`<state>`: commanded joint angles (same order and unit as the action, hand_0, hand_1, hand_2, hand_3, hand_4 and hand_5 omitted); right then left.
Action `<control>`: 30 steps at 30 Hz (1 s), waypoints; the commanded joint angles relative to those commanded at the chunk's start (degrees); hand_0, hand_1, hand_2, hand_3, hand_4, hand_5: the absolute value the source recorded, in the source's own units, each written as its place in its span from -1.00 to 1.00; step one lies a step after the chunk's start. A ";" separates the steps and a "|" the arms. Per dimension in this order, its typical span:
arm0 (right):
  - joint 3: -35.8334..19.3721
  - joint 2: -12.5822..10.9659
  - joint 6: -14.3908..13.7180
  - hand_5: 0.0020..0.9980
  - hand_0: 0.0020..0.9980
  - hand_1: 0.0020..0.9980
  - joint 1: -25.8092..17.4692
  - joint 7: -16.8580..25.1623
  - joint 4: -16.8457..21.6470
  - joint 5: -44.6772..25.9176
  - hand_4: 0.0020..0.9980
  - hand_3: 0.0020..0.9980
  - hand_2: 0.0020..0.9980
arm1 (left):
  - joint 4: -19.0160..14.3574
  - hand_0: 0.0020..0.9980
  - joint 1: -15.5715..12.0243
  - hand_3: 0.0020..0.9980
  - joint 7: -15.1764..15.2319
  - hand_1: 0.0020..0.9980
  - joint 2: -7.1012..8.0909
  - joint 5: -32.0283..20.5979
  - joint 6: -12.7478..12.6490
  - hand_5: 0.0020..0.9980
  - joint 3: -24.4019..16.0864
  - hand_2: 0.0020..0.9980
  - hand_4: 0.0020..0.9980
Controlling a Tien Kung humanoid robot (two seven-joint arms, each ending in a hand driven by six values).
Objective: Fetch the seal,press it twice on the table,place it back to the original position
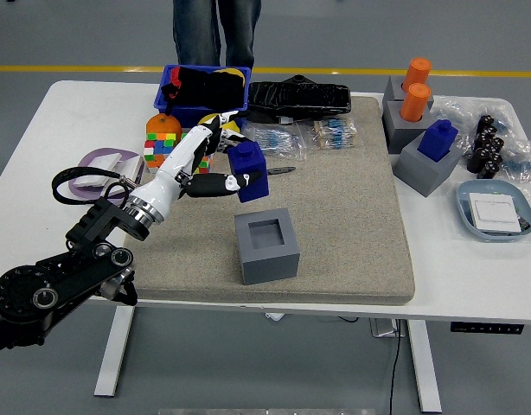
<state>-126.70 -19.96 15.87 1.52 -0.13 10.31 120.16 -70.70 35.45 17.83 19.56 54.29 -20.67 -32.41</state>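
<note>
The left hand (215, 173) grips the blue seal (248, 162), apparently clear of its grey holder (266, 245) mid-mat, ready for pressing.

White table (41, 130) spanning the frame, with a beige mat (352, 216) over its centre. Directly on the table: upper left, a blue bin (175, 108) and a purple tray (86, 164); right, three grey blocks (421, 169) and a blue dish (495, 212). On the mat, lower centre, a hollow grey holder (267, 246).
</note>
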 joint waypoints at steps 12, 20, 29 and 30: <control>-0.01 0.07 0.05 -0.12 0.57 0.37 0.05 0.12 0.00 -0.06 0.56 0.23 0.32 | 5.32 -0.02 -0.12 0.71 0.91 -0.21 1.04 -0.83 -0.59 -1.00 -2.59 -0.05 0.36; 0.08 0.19 0.09 -0.12 0.57 0.37 -0.05 0.14 0.00 -0.09 0.56 0.23 0.32 | 9.19 0.00 -0.85 0.71 1.66 -0.21 1.43 -1.06 -1.30 -1.00 -2.31 -0.06 0.35; 0.48 0.20 0.16 -0.12 0.56 0.36 -0.05 0.18 0.00 -0.20 0.56 0.23 0.32 | 13.16 0.01 -2.01 0.71 3.57 -0.20 1.32 -1.41 -3.21 -1.00 -1.11 -0.06 0.35; 0.49 0.19 0.13 -0.12 0.56 0.36 -0.05 0.19 0.00 -0.17 0.56 0.23 0.32 | 13.62 0.01 -2.23 0.71 4.01 -0.20 1.24 -1.83 -3.51 -1.00 -0.93 -0.06 0.35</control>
<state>-126.21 -19.77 16.00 1.48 0.06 10.31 119.99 -57.08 33.21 21.83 20.80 52.45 -24.18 -33.34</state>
